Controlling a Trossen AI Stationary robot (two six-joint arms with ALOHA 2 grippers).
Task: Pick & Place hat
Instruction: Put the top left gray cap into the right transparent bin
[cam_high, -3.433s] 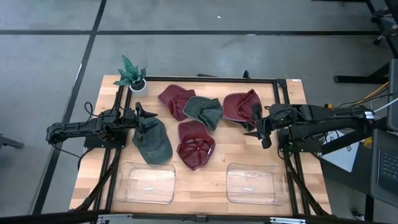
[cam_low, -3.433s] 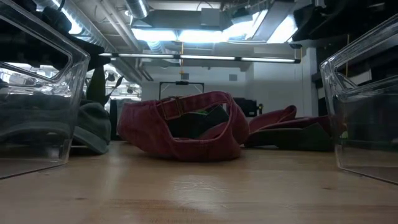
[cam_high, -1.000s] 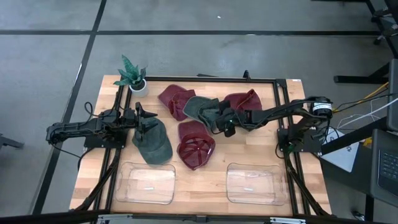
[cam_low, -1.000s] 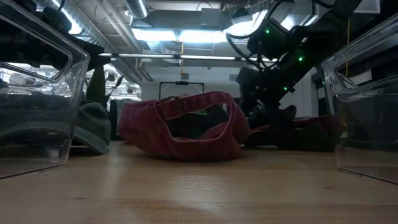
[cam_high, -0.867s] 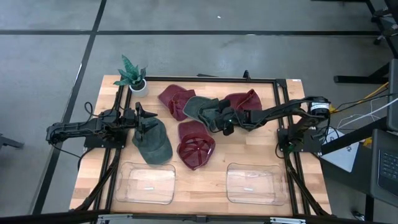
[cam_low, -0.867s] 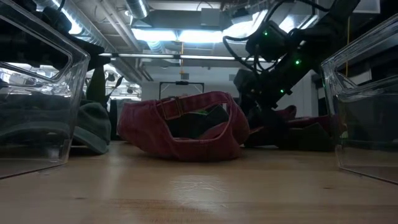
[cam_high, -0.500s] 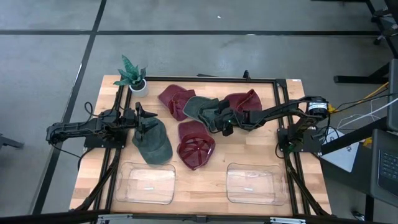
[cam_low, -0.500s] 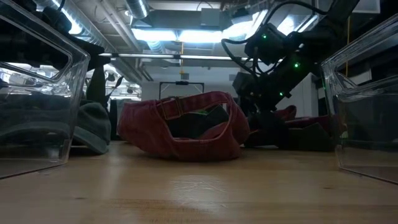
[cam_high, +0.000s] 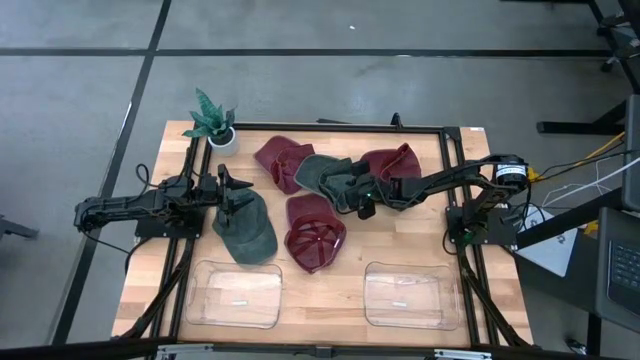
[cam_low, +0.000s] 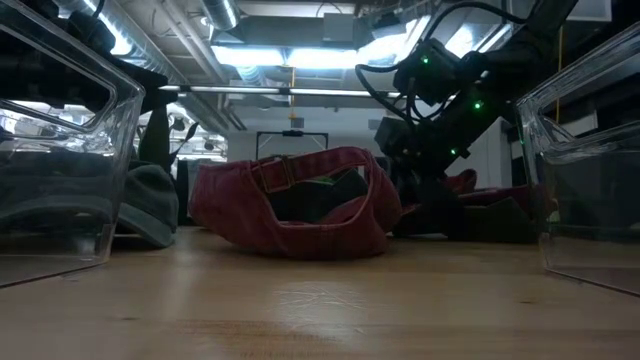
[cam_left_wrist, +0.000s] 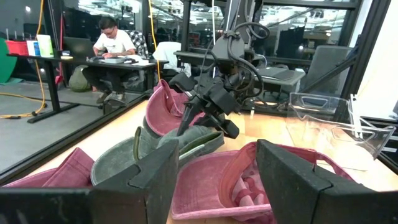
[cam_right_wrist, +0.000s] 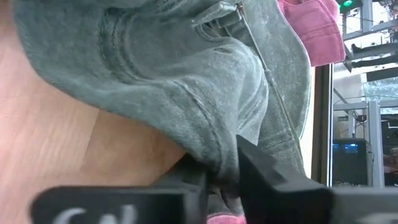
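Several hats lie on the wooden table: a green hat (cam_high: 322, 177) in the middle, maroon hats (cam_high: 283, 160) (cam_high: 390, 170) on either side of it, an upturned maroon hat (cam_high: 315, 233) nearer, and a dark green hat (cam_high: 246, 230) at the left. My right gripper (cam_high: 362, 203) reaches in from the right and is shut on the middle green hat (cam_right_wrist: 186, 81). My left gripper (cam_left_wrist: 214, 180) waits open at the left, level, by the dark green hat's far side. My right gripper pinches the green hat's edge (cam_right_wrist: 222, 163) between its two fingers (cam_right_wrist: 264, 171), on the hat's side toward the table's right and near edges. It comes slanting down from the right. The cloth bunches at the fingers, and the hat rests on the table.
Two clear plastic bins (cam_high: 235, 293) (cam_high: 405, 295) stand along the near edge. A small potted plant (cam_high: 213, 120) is at the far left corner. A black frame (cam_high: 440, 128) rims the work area. A person sits at a desk (cam_left_wrist: 115, 43) beyond the table.
My right gripper has come down to the green hat's right edge and has shut on it. The hat lies where it was.
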